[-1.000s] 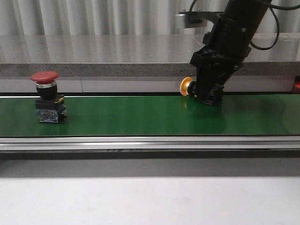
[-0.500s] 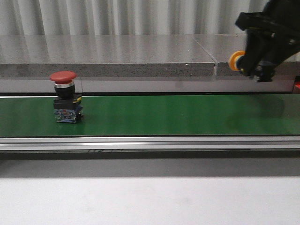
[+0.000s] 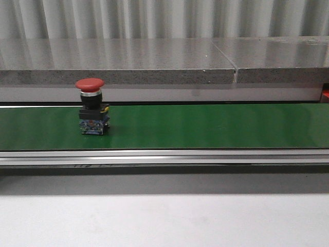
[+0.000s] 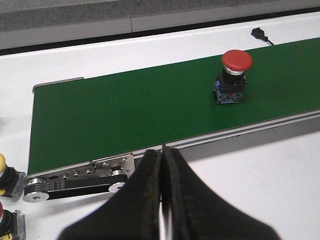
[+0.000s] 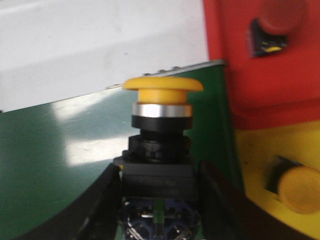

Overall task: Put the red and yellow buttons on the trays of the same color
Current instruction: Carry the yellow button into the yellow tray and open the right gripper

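Observation:
A red button (image 3: 90,105) with a black and blue base stands upright on the green belt (image 3: 205,126); the left wrist view shows the same red button (image 4: 233,75) far ahead of my left gripper (image 4: 162,156), which is shut on nothing above the belt's near rail. My right gripper (image 5: 159,200) is shut on the black base of a yellow button (image 5: 162,100), held on its side over the belt's end. Just beside it lie the red tray (image 5: 235,75) and the yellow tray (image 5: 255,160). Neither arm shows in the front view.
A red button (image 5: 276,22) lies on the red tray and a yellow button (image 5: 298,187) on the yellow tray. Two more buttons, one yellow (image 4: 4,172) and one red (image 4: 4,220), sit on the white table off the belt's end. A grey ledge (image 3: 154,62) runs behind the belt.
My right arm has carried the yellow button up and to the right, out of the front view. The red button has travelled to the right along the belt.

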Motion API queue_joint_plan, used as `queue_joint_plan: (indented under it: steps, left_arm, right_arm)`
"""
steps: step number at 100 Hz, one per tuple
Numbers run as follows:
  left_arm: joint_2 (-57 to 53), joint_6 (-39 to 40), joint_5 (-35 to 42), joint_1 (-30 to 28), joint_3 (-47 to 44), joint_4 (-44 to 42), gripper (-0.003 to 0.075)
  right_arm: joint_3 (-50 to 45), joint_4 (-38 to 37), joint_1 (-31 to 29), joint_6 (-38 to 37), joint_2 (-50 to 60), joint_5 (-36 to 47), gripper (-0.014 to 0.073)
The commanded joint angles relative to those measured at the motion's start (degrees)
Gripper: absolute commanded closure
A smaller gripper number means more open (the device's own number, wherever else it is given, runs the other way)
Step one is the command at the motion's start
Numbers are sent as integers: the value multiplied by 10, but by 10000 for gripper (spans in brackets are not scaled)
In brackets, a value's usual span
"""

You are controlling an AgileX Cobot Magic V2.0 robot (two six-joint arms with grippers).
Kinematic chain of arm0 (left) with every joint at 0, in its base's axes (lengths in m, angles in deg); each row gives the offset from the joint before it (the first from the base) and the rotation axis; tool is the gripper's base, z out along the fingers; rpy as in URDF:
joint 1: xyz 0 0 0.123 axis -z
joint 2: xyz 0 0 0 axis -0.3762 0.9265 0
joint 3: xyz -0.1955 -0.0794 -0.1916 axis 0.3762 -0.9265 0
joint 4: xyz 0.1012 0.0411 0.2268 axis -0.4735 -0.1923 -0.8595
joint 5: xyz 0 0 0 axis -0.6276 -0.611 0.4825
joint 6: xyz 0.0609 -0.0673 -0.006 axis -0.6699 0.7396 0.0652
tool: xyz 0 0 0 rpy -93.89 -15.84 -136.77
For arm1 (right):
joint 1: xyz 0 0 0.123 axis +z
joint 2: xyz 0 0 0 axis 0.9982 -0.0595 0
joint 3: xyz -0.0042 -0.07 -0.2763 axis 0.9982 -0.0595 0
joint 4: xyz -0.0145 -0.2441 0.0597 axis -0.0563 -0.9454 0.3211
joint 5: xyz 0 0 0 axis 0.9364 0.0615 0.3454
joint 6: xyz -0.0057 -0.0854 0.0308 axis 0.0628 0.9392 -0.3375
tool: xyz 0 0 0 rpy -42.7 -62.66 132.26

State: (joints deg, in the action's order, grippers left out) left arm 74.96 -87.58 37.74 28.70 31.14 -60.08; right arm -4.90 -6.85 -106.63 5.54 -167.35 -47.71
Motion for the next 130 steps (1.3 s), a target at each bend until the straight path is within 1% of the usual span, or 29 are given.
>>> queue_joint_plan:
  steps: [1, 14, 28, 39, 54, 63, 72, 79, 89, 94, 111, 130]
  left_arm:
    - [4, -2, 41, 5, 14, 8, 741]
    - [4, -2, 41, 5, 14, 8, 741]
    - [4, -2, 41, 5, 14, 8, 741]
    - [4, -2, 41, 5, 14, 8, 741]
    - [4, -2, 41, 5, 14, 8, 741]
    - [4, -2, 41, 5, 14, 8, 741]
    - [4, -2, 41, 5, 14, 8, 741]
    - [4, -2, 41, 5, 14, 8, 741]
    - [4, -2, 41, 5, 14, 8, 741]
    - [4, -2, 41, 5, 14, 8, 741]
    - [4, -2, 41, 5, 14, 8, 741]
    - [4, -2, 41, 5, 14, 8, 741]
  right_arm:
    - [12, -15, -40, -32, 28, 8, 426]
    - [12, -52, -100, -77, 30, 2, 426]
    - [12, -85, -163, -104, 30, 10, 426]
    - [11, -89, -208, -115, 26, 23, 426]
    - [11, -86, -252, -123, 1, 42, 426]
    - [11, -72, -260, -128, -22, 42, 417]
    - [11, -56, -260, -128, -48, 48, 364]
    - [11, -49, -260, -128, -68, 55, 293]
    - [11, -43, -260, -128, -89, 55, 144]
    - [11, -35, -260, -128, -97, 57, 103]
    - [11, -27, -253, -128, -87, 76, 94]
    - [11, -27, -244, -128, -49, 59, 94]
